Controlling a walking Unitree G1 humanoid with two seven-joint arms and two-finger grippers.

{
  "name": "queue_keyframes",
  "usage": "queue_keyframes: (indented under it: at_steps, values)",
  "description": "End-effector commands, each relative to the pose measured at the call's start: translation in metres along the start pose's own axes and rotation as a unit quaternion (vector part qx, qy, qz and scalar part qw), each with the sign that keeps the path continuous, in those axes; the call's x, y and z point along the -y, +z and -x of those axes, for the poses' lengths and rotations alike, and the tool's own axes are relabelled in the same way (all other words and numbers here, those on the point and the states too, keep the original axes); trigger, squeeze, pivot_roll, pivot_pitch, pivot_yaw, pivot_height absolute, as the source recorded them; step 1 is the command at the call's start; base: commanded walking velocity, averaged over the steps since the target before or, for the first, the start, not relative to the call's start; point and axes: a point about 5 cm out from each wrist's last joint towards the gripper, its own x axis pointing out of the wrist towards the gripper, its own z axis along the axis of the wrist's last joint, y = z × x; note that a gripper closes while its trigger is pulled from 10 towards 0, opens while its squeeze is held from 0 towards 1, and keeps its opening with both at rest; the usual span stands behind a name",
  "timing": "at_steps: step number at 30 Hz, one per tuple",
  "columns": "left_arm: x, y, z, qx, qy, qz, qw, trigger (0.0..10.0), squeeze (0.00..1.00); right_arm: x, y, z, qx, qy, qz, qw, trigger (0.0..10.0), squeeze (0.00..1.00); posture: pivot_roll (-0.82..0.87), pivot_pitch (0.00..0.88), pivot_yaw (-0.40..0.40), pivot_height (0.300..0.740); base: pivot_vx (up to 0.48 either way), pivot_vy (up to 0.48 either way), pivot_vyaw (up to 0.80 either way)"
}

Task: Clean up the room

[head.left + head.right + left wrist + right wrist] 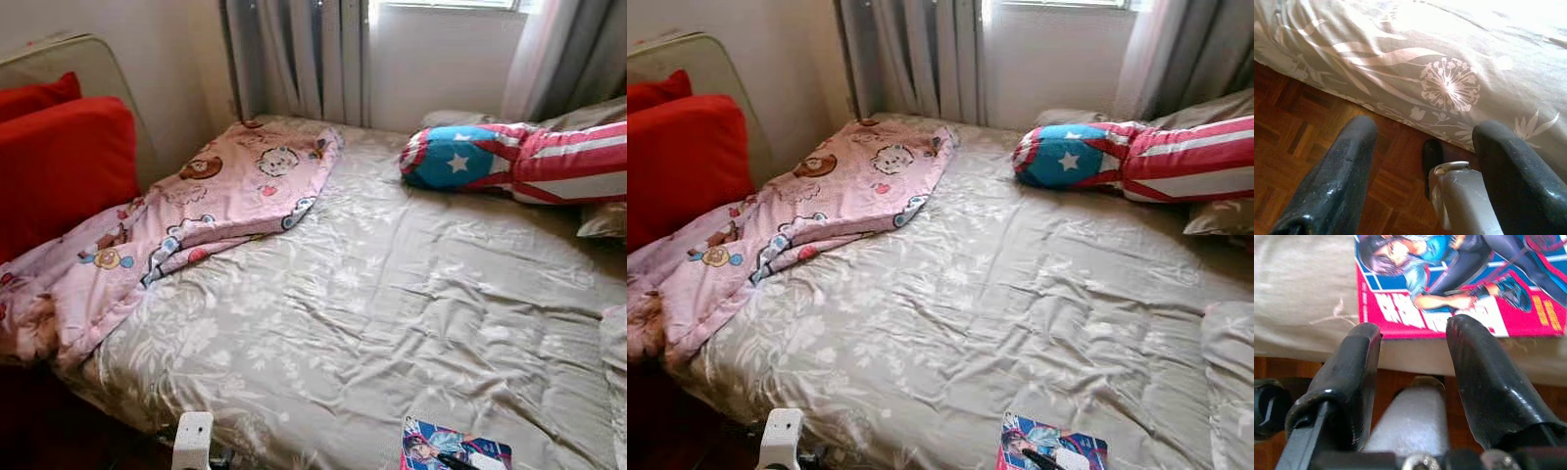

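Step looks like comic pickup: right gripper (pixel 1413 340), jaws spread, w/ comic book (pixel 1459 279) at bed (pixel 392 294) near edge, needs fwd reach & pinch; left gripper (pixel 1422 142) idle, spread.

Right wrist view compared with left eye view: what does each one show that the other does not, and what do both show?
The right wrist view alone shows the right gripper up close, fingers open, poised at the near edge of the comic book, with wooden floor under the bed edge.

The left eye view alone shows the pink blanket, the red cushion, the star pillow and the curtains.

Both show the comic book lying on the beige bedspread.
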Motion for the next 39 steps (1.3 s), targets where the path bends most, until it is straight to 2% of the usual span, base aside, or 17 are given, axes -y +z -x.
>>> queue_keyframes:
  at_steps: [1,8,39]
  values:
    - [-0.0041,-0.0046,0.0012,-0.012,0.008,0.004,1.000,10.0,0.00,-0.0010,0.0005,-0.0003,0.001,0.000,-0.006,1.000,10.0,0.00,-0.01,0.000,0.016,0.740,0.000,0.000,0.00]
    - [-0.0035,-0.0071,0.0017,-0.018,0.008,-0.001,1.000,10.0,0.00,-0.0010,0.0000,-0.0003,-0.002,0.003,-0.003,1.000,10.0,0.00,-0.01,0.000,0.016,0.740,0.000,0.229,0.00]
    - [-0.0015,-0.0077,0.0015,-0.021,0.009,-0.006,1.000,10.0,0.00,-0.0021,0.0025,-0.0011,-0.003,0.009,0.008,1.000,10.0,0.00,-0.01,0.000,0.020,0.740,0.000,0.400,0.00]
